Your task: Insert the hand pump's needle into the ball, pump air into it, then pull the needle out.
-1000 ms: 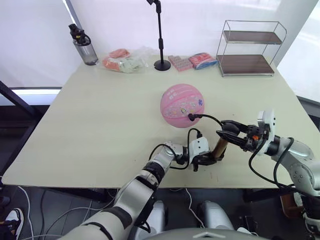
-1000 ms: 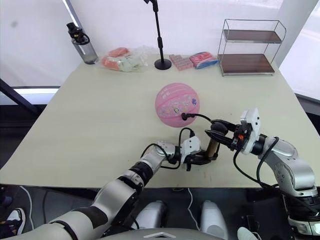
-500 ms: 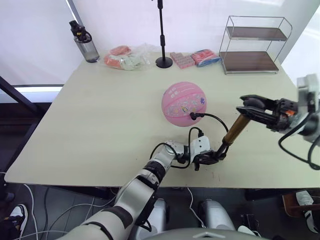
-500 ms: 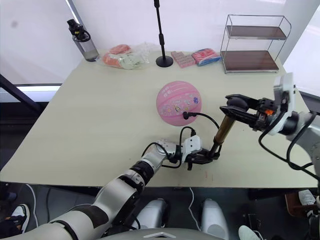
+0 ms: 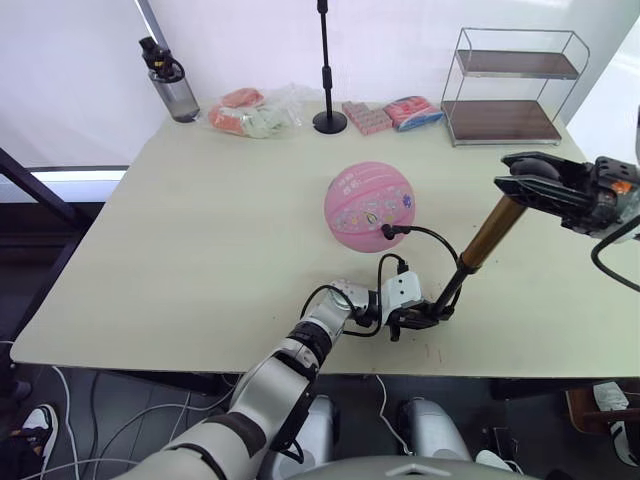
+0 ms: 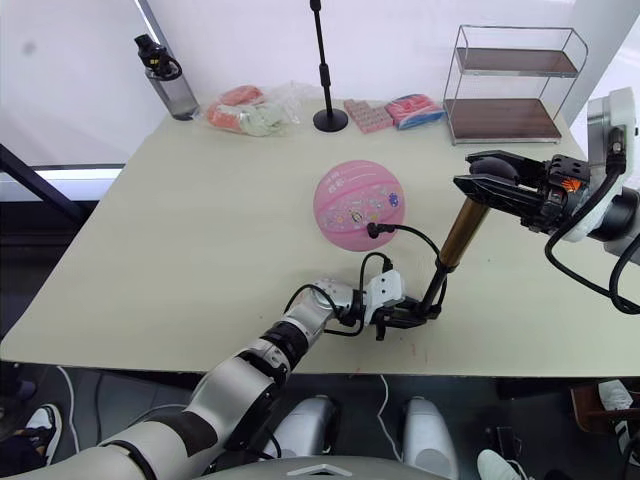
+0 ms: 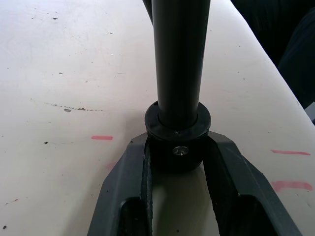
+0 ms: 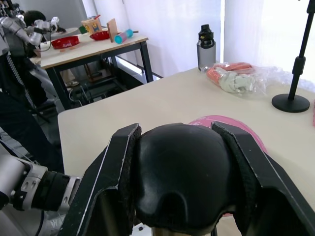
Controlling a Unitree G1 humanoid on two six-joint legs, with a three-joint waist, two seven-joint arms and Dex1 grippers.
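Note:
The pink ball (image 5: pixel 366 205) rests mid-table. The needle's black fitting (image 5: pixel 386 232) sits against the ball's near side, and the pin itself is hidden. A thin black hose (image 5: pixel 430 238) loops from it down to the hand pump's lower end. My left gripper (image 5: pixel 427 312) is shut on that black end collar (image 7: pixel 177 129), low near the table's front edge. The gold barrel (image 5: pixel 489 233) slants up and to the right above an exposed black rod (image 5: pixel 448 290). My right gripper (image 5: pixel 518 177) is shut on the black handle (image 8: pixel 183 172), raised over the table's right side.
At the back stand a dark water bottle (image 5: pixel 170 84), a black stand (image 5: pixel 325 70), pink packets (image 5: pixel 388 114) and a bag of items (image 5: pixel 249 116). A wire two-tier rack (image 5: pixel 510 88) occupies the back right. The table's front edge (image 5: pixel 300 362) runs just below my left gripper.
My right gripper has risen up and to the right with the handle, drawing the pump out to a long slant. The left gripper and the ball have stayed put.

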